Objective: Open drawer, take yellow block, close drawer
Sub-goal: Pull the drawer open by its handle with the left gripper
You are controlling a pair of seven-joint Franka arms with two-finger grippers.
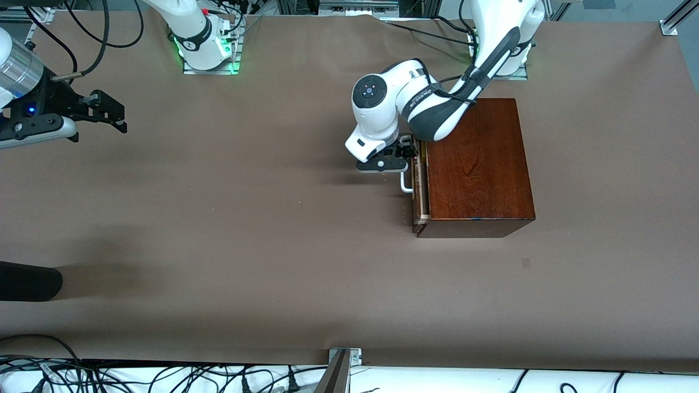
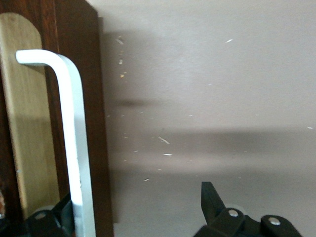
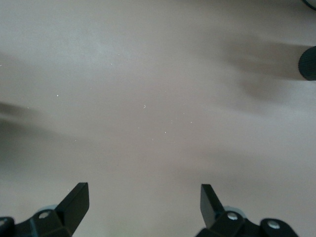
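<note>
The dark reddish-brown wooden box (image 1: 478,164) stands toward the left arm's end of the table. Its drawer (image 1: 418,191) is out by a narrow gap, and a strip of pale wood (image 2: 27,128) shows beside the dark front (image 2: 84,98). My left gripper (image 1: 405,150) is open at the white loop handle (image 1: 406,184). In the left wrist view the handle (image 2: 74,138) runs just inside one finger (image 2: 61,210) of the left gripper (image 2: 137,200), with the other finger (image 2: 210,197) well apart. My right gripper (image 1: 116,115) waits open and empty in the air. The yellow block is hidden.
A black rounded object (image 1: 27,281) lies at the right arm's end of the table, near the front camera; it also shows in the right wrist view (image 3: 307,63). A metal bracket (image 1: 344,357) sits at the table's front edge. Brown tabletop (image 1: 246,218) spreads in front of the drawer.
</note>
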